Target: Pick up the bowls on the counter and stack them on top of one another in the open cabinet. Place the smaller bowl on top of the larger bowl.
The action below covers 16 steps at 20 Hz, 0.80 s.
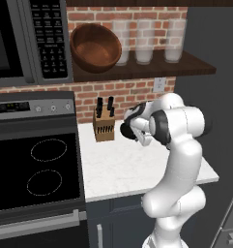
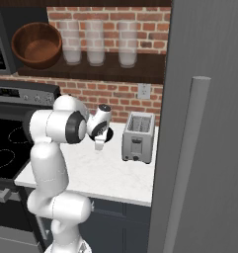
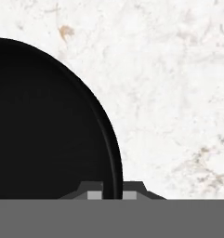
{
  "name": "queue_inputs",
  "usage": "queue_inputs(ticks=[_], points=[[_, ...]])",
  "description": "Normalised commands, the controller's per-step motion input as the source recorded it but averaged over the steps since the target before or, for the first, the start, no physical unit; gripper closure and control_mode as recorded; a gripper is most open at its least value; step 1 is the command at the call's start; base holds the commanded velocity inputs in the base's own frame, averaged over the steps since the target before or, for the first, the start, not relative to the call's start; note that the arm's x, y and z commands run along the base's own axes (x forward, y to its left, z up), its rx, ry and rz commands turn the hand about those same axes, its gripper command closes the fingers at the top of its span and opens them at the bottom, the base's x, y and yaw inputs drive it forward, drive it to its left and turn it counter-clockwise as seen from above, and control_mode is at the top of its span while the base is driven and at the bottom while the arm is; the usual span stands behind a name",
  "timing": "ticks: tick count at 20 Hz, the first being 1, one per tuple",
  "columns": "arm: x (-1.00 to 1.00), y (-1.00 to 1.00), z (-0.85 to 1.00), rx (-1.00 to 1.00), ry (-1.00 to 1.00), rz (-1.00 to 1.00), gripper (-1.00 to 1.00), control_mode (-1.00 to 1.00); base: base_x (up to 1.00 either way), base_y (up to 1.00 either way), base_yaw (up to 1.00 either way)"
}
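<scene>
Your gripper (image 3: 111, 194) is closed right down on the rim of the small black bowl (image 3: 43, 125): in the hand view one finger tip sits inside the rim, the other just outside, with the thin wall pinched between them. The rest of that bowl spreads left of the tips over the white speckled counter (image 3: 178, 93). From the left base view the black bowl (image 1: 127, 131) is at the arm's wrist, just right of the knife block (image 1: 103, 127), above the counter (image 1: 123, 169); you can't tell from there whether it's touching the surface. From the right base view it sits left of the toaster (image 2: 138, 137), mostly hidden by the hand. The large brown bowl (image 1: 95, 47) is on the open cabinet (image 1: 185, 68) shelf, tilted, far left end next to the microwave (image 1: 21, 38), with three frosted jars (image 1: 144, 41) to its right.
</scene>
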Motion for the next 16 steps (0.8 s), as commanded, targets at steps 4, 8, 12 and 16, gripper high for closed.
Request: queue_inputs(ticks=[4,8,12,16], points=[[-1.0,0.16,0.09,0.0,-0.02,0.0,1.0,-1.0,0.0,0.0,0.0],[-0.99,0.06,0.3,0.0,-0.02,0.0,1.0,-1.0,0.0,0.0,0.0],[-1.0,0.0,0.6,0.0,-0.02,0.0,1.0,-1.0,0.0,0.0,0.0],[-1.0,-0.05,0.87,0.0,0.0,0.0,1.0,-1.0,0.0,0.0,0.0]])
